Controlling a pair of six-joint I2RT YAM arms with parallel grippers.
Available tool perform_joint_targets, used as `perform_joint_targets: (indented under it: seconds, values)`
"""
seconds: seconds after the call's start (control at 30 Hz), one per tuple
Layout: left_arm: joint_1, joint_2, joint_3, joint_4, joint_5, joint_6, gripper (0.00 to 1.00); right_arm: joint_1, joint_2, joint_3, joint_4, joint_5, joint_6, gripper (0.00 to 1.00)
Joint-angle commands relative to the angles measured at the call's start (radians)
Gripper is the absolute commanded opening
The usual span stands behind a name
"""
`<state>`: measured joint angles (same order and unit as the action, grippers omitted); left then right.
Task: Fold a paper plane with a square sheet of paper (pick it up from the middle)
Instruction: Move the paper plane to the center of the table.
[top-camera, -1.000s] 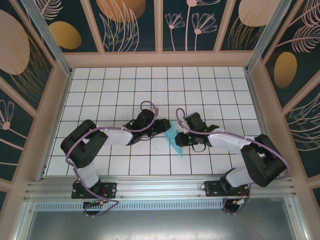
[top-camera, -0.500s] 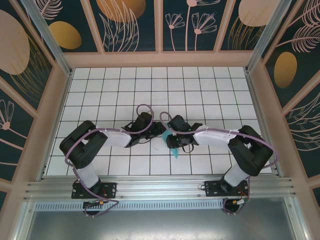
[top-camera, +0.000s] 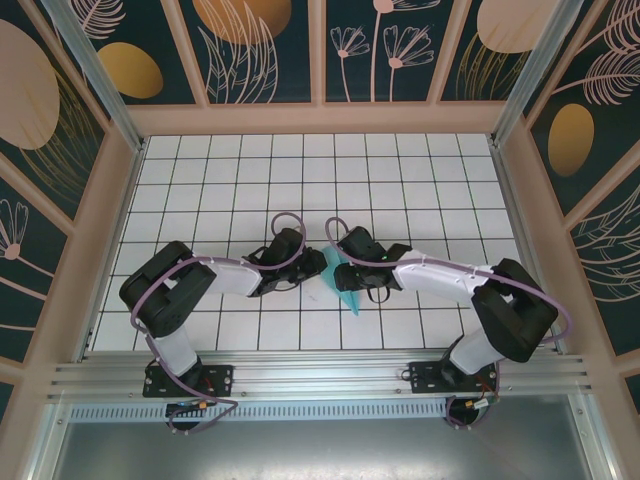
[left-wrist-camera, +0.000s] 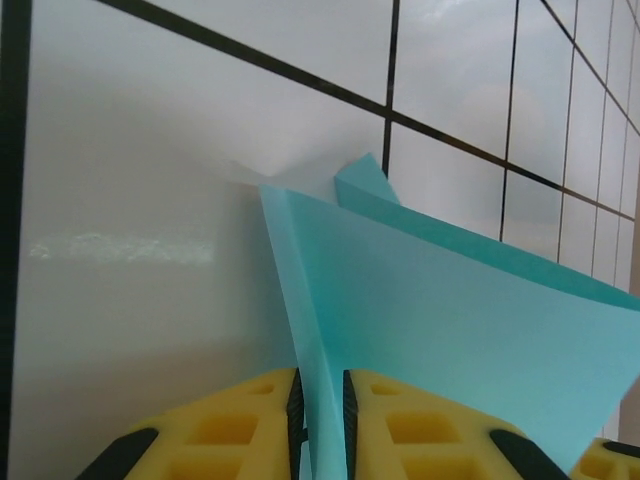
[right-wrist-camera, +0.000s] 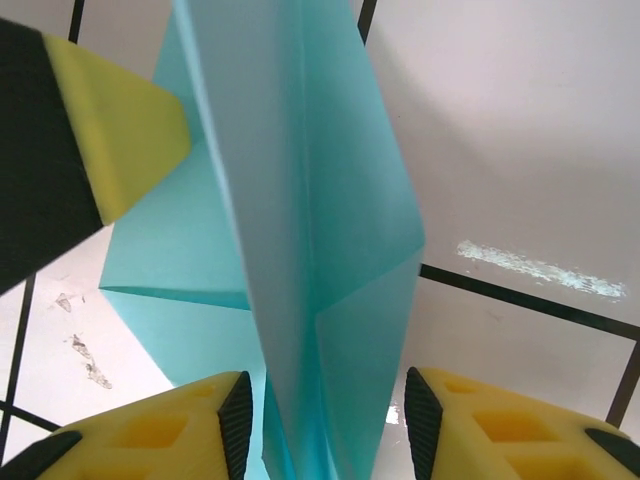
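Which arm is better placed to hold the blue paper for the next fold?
Left, probably. The left gripper pinches the paper at its crease, jaws nearly shut. The right gripper stands open, its jaws wide around the paper.

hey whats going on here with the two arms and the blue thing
Two robot arms are folding a blue paper into a plane at the middle of the tiled table. The left claw is pinched shut on a crease of the partly folded paper, holding it upright. The right claw sits around the same paper with its jaws apart, not gripping. The plane doesn't look finished.
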<state>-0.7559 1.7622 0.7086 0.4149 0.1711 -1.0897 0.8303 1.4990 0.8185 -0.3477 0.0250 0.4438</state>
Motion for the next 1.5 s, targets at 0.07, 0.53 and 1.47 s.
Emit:
perform_joint_targets:
  seconds: [0.07,0.53,1.47]
  values:
    - [-0.003,0.013,-0.015,-0.028,-0.004,0.016,0.2,-0.005,-0.015,0.025,-0.007,-0.06,0.004,0.44]
    - [-0.003,0.026,0.005,-0.036,0.004,0.021,0.19,0.036,-0.023,0.05,-0.087,0.031,0.048,0.35]
    - [-0.003,0.028,0.005,-0.028,0.004,0.019,0.19,0.065,0.166,0.012,0.037,-0.031,0.064,0.22]
